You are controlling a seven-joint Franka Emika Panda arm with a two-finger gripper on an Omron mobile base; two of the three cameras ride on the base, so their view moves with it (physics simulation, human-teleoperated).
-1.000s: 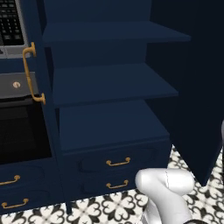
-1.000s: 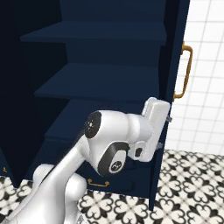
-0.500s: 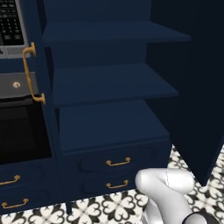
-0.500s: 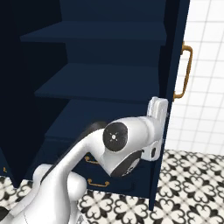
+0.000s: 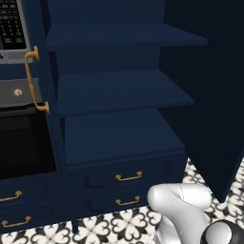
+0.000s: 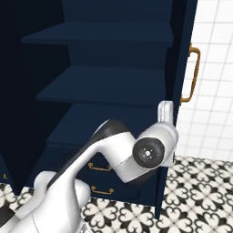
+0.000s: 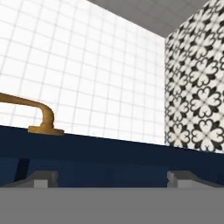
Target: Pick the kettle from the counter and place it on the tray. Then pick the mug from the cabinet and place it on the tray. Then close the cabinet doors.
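The gripper (image 7: pixel 112 178) stands with its two grey fingertips (image 7: pixel 41 178) far apart, one at each lower corner of the hand view, and nothing sits between them. Just beyond the tips runs the navy edge of a cabinet door (image 7: pixel 109 151), lying across the hand view as a long dark band. A curved brass handle (image 7: pixel 37 114) rises from that door, above and to the left of the gripper in the hand's tilted picture. Past the door are a white tiled wall (image 7: pixel 87 74) and, off to the right, black-and-white patterned floor tiles (image 7: pixel 197 87).

In the right base view the white arm (image 6: pixel 118 152) reaches up from the lower left, and its hand is pressed close against the right cabinet door (image 6: pixel 182 68), low on the door's inner edge, below that door's brass handle (image 6: pixel 193 75); whether the hand touches the door cannot be told.

The cabinet (image 5: pixel 119 90) is open, with bare navy shelves (image 5: pixel 119 88) to the left of the hand. Under the shelves are two drawers (image 5: pixel 126 178) with brass pulls. The left cabinet door (image 5: pixel 38 81) swings out beside a black-fronted oven (image 5: pixel 21 143).

No readable writing, brand or label appears on anything; the keypad panel (image 5: pixel 12 26) above the oven has marks too small to read.
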